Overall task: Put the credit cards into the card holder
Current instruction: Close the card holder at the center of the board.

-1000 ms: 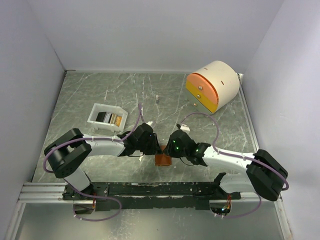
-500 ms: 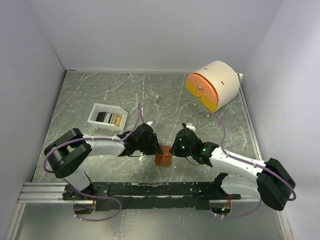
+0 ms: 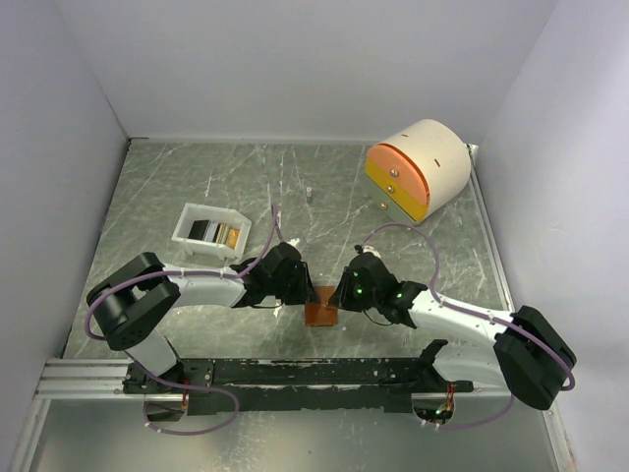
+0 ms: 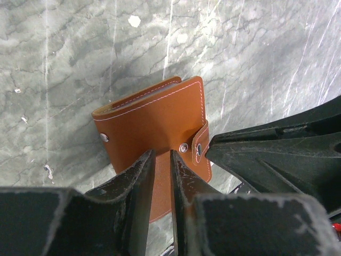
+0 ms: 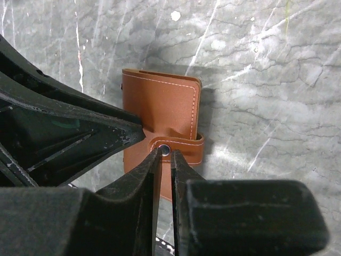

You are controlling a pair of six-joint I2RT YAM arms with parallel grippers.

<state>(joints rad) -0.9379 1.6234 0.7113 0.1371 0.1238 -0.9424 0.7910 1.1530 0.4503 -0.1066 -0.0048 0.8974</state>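
Observation:
The brown card holder (image 3: pixel 320 314) lies closed on the table between my two grippers, its snap strap unfastened. In the left wrist view the card holder (image 4: pixel 154 122) sits under my left gripper (image 4: pixel 163 154), whose jaws are shut to a thin slit, tips over its near half. In the right wrist view my right gripper (image 5: pixel 165 152) is shut, tips at the strap's metal snap (image 5: pixel 166 150) on the card holder (image 5: pixel 162 106); I cannot tell whether they pinch it. The credit cards (image 3: pixel 218 233) stand in the white tray (image 3: pixel 211 211) at the left.
The cream-and-orange round drawer unit (image 3: pixel 418 167) stands at the back right. A small white object (image 3: pixel 308 193) stands on the table behind the grippers. The two grippers (image 3: pixel 300 288) (image 3: pixel 342 291) are close together, almost touching over the card holder.
The right arm's forearm and elbow swung out to the right, then back a little; its gripper shifted slightly right beside the card holder. The left arm and the card holder have not moved.

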